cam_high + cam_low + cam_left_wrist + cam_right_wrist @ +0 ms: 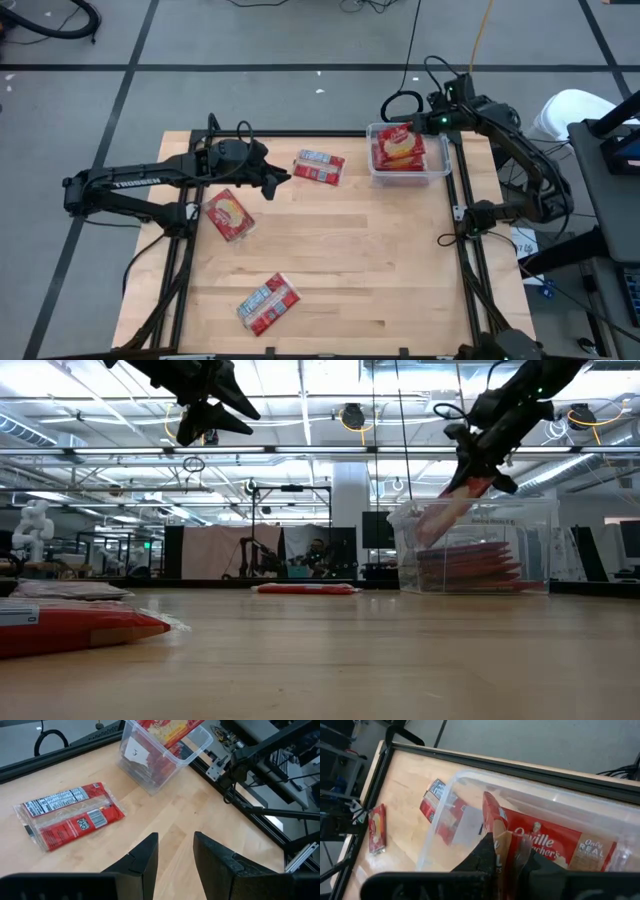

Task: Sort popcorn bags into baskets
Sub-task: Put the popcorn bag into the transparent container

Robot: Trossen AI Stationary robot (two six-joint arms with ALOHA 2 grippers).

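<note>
Right pincer point(507, 857) is clamped on a popcorn bag point(398, 148), held tilted over the clear basket point(436, 172) at the bench's far right corner. To do this well, I judge it should lower the bag flat onto the stack inside before releasing. Left pincer point(175, 850) hovers narrowly parted, holding nothing, above the bench point(380, 270). Three loose bags lie clear of the way: near edge point(268, 303), left side point(228, 214), far edge point(320, 167).
</note>
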